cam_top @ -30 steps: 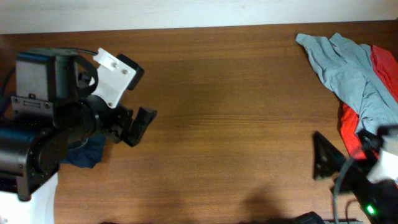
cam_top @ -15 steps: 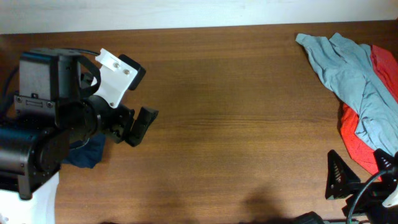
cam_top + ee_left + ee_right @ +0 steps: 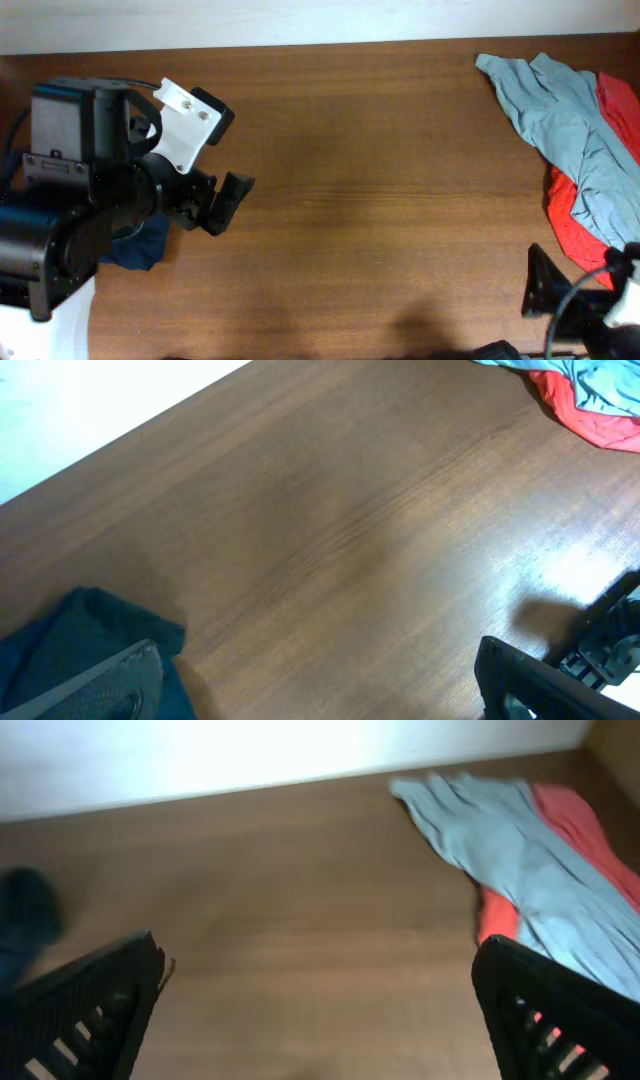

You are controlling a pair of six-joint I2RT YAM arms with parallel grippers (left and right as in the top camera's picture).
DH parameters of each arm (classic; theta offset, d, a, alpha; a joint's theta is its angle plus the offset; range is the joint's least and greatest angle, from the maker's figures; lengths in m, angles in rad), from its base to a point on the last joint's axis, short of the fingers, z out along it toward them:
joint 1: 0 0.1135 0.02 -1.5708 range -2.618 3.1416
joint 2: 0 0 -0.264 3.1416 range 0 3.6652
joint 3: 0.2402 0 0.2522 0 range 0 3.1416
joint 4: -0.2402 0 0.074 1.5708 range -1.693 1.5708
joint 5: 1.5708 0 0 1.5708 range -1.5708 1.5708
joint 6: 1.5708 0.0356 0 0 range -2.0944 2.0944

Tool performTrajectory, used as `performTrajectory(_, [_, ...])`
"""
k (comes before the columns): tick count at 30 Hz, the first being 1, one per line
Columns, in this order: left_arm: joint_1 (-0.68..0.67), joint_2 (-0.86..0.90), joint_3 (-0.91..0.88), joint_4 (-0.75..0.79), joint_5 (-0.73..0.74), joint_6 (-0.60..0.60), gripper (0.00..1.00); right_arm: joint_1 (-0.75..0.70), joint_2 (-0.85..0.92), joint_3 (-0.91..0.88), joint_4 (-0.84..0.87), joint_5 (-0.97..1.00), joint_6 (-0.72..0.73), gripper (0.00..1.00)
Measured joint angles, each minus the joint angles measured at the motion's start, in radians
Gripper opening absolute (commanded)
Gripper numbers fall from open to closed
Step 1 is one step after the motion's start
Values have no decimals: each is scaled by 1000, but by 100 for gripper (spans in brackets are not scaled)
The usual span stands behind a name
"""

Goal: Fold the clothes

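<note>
- We cannot find the black short-sleeved cotton T-shirt in any view, so we cannot tell where it lies, which way it points, or how its long axis runs.
- We count three garments on the brown wooden table (image 3: 380, 180), one of each kind.
- The crumpled dark navy-blue garment (image 3: 140, 250) lies at the left edge, partly hidden beneath the left arm.
- The light grey-blue shirt (image 3: 565, 115) sprawls in the far right corner, draped over the bright red garment (image 3: 570, 215).
- We see the left gripper (image 3: 318, 660) spread wide above bare wood beside the navy garment, grasping nothing.
- We see the right gripper (image 3: 315, 955) spread wide too, holding nothing, high above the near right edge, close to the red garment.
</note>
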Motion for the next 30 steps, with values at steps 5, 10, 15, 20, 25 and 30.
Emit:
performTrajectory(5, [0,0,0,0,0,0,99,-101,-69,-311,174,83,-4,99])
performTrajectory(10, [0,0,0,0,-3,0,99,-168,-207,-703,409,65,-8,99])
performTrajectory(15, [0,0,0,-2,-4,0,99,-183,-419,-983,440,-35,-11,99])
performTrajectory(20, [0,0,0,0,-4,0,99,-183,-506,-1067,446,-79,-11,99])
performTrajectory(25, [0,0,0,0,-4,0,99,-183,-506,-1106,447,-94,-11,99])
performTrajectory(30, [0,0,0,0,-4,0,99,-183,-506,-1150,446,-98,-12,99])
